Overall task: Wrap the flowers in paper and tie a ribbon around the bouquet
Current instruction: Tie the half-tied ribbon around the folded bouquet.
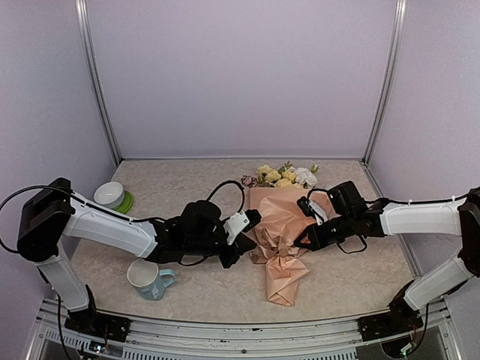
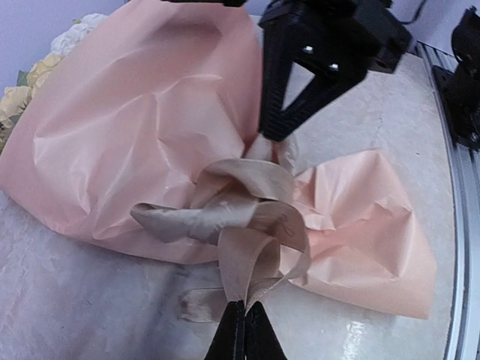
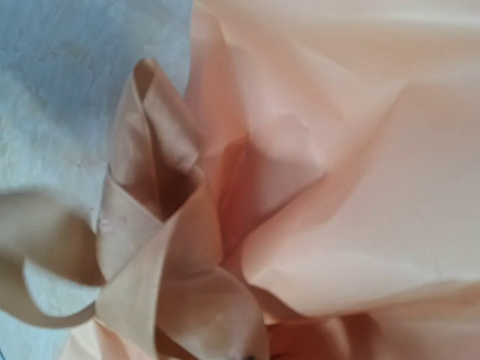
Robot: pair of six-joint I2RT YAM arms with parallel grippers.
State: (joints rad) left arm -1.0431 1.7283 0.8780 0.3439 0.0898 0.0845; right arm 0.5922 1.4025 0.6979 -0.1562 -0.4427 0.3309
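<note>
Lying centred on beige marbled tabletop, lilac walls behind: 1 bouquet, peach paper wrapped, 1 ribbon looped at its waist. Left gripper and right gripper each clenched on ribbon. 1 mug, 1 bowl at left.

The left arm reached from the lower left of the top view toward the centre, lying low. Its tool was pinched together on a strand of the ribbon. The right arm stretched in from the right edge with its forearm nearly level, and its tool, jaws closed to a point, faced the left one near mid-frame.
</note>
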